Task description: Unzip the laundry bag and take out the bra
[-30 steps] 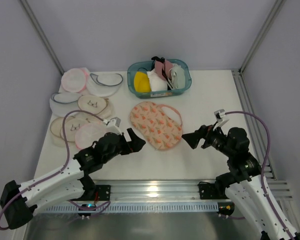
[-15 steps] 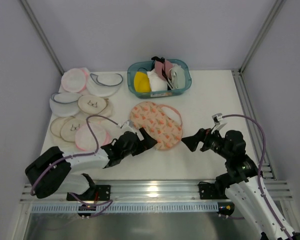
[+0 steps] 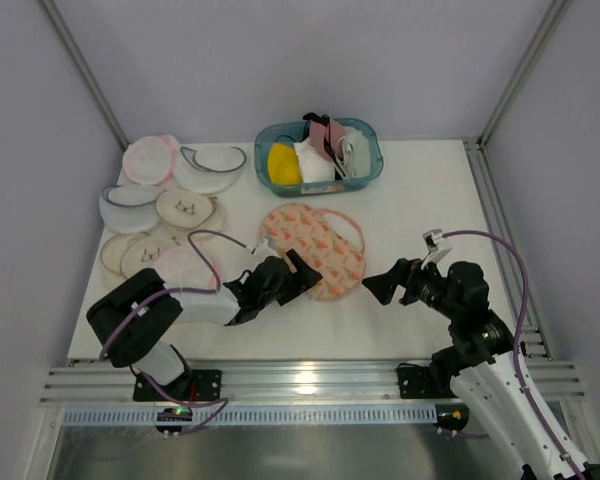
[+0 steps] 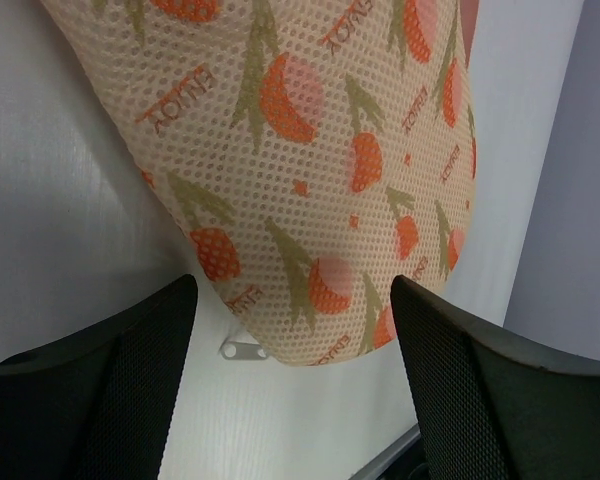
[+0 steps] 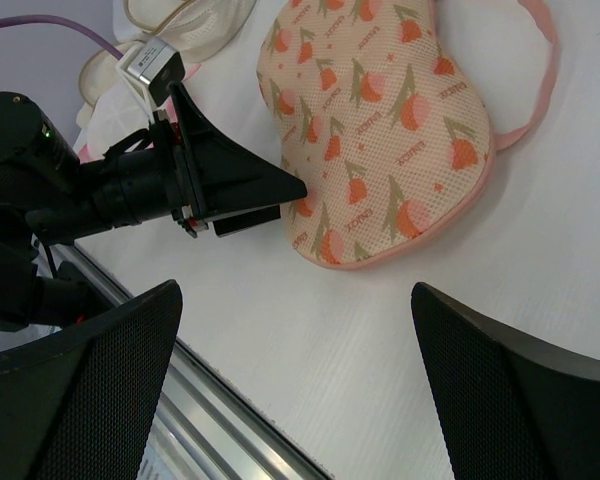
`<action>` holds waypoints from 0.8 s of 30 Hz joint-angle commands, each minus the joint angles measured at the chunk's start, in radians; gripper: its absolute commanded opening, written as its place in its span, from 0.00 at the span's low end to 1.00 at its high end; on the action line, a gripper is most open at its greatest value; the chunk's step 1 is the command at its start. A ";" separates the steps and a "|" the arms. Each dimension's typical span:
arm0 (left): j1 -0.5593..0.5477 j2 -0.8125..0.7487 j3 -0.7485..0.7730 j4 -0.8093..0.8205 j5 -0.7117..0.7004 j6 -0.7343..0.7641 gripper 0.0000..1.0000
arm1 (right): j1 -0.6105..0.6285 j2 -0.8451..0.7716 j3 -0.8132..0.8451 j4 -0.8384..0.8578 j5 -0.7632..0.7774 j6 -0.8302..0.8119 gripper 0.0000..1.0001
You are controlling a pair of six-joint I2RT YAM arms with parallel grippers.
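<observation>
Lying flat at the table's (image 3: 420, 190) centre, the laundry bag (image 3: 312, 250) looks light, limp mesh that would bunch, so I'd pinch its small zipper pull (image 4: 242, 349) at 7 o'clock between the spread left fingers (image 4: 130, 380), with the right fingers (image 5: 80, 390), also spread, empty at 4 o'clock.

The laundry bag (image 4: 310, 150) is showing fine-holed mesh cloth, the table (image 4: 60, 200) is looking smooth matt, and the fingers (image 4: 100, 400) of the left gripper (image 4: 292, 310) are showing dimpled matt plastic.
</observation>
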State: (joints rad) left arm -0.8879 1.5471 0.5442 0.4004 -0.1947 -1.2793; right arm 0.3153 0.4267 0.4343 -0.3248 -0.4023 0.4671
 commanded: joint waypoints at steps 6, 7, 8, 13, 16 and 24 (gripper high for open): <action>0.012 0.074 0.037 0.070 -0.068 -0.011 0.64 | 0.021 -0.017 -0.019 0.004 0.002 0.022 1.00; 0.012 0.091 0.036 0.086 -0.069 -0.011 0.60 | 0.022 -0.016 -0.020 0.006 -0.001 0.022 1.00; 0.012 0.099 0.033 0.098 -0.069 -0.012 0.54 | 0.025 -0.016 -0.020 0.006 0.000 0.024 1.00; 0.012 0.140 0.008 0.211 -0.049 -0.020 0.23 | 0.048 -0.013 -0.022 -0.005 0.000 0.016 0.94; 0.012 0.139 -0.003 0.245 -0.046 -0.043 0.00 | 0.065 0.003 -0.022 -0.011 0.002 0.011 0.89; -0.013 0.064 0.057 0.213 -0.067 -0.109 0.00 | 0.140 0.053 -0.016 0.030 0.100 0.024 0.82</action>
State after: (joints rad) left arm -0.8856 1.6707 0.5522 0.5854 -0.2226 -1.3563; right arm 0.4297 0.4599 0.4110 -0.3294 -0.3634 0.4778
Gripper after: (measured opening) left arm 0.023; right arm 0.828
